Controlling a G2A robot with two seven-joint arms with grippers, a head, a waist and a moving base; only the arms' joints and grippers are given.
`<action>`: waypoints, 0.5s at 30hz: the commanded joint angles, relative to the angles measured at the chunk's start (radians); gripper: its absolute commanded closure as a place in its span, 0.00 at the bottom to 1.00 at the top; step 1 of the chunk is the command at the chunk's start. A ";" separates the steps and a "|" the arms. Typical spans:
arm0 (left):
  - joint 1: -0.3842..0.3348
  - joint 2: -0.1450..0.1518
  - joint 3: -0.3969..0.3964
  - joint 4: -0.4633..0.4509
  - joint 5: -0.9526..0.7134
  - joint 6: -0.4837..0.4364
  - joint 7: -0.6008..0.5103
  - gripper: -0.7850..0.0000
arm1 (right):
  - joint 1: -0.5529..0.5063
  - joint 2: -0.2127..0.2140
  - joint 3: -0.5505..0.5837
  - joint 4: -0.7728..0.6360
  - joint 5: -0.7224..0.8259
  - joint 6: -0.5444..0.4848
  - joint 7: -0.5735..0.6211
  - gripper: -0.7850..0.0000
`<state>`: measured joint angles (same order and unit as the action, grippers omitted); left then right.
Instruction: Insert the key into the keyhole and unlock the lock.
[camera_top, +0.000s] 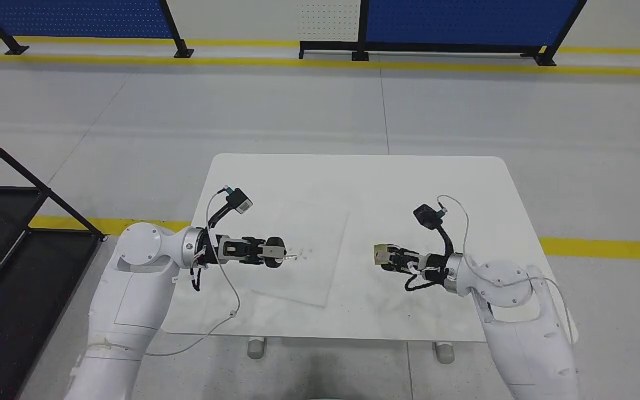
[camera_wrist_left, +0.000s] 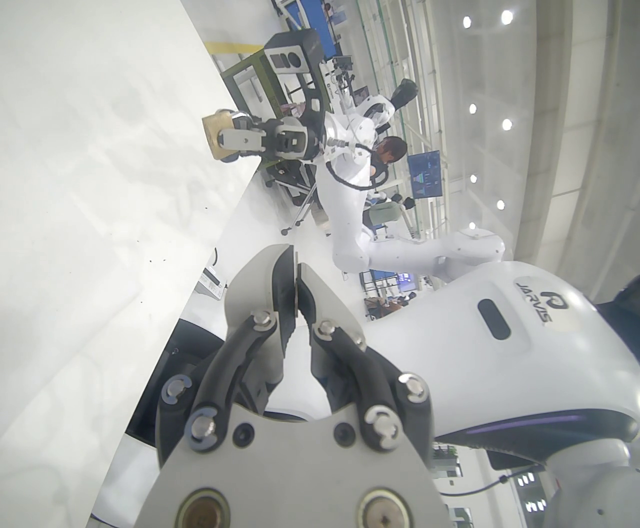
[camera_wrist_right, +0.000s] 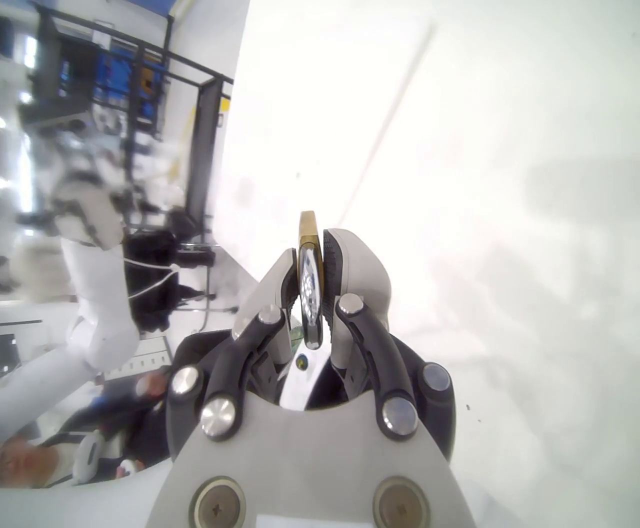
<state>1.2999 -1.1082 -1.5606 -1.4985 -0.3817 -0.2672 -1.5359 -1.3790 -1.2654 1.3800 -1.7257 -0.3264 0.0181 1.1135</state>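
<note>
Right jaws clamp the likely heavy, rigid padlock (camera_wrist_right: 310, 232) by its flat sides; left jaws, well apart from it, pinch the thin, probably slippery key (camera_top: 291, 257).

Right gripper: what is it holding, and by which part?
The right gripper pinches a brass padlock by its two flat faces, with one end of the body sticking out beyond.

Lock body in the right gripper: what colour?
The lock is brass-gold; it shows best in the left wrist view.
</note>
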 joint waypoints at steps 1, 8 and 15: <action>0.000 0.000 0.000 0.000 0.000 0.000 0.000 1.00 | -0.026 0.002 0.007 -0.010 0.027 0.000 -0.012 1.00; 0.000 0.000 0.000 0.000 0.000 0.000 0.000 1.00 | -0.109 0.007 0.027 -0.043 0.171 0.013 -0.057 1.00; 0.000 0.000 0.000 0.000 0.000 0.000 0.000 1.00 | -0.154 0.013 0.042 -0.101 0.285 0.022 -0.078 1.00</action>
<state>1.2999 -1.1082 -1.5606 -1.4985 -0.3817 -0.2672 -1.5359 -1.5280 -1.2534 1.4210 -1.8160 -0.0492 0.0409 1.0371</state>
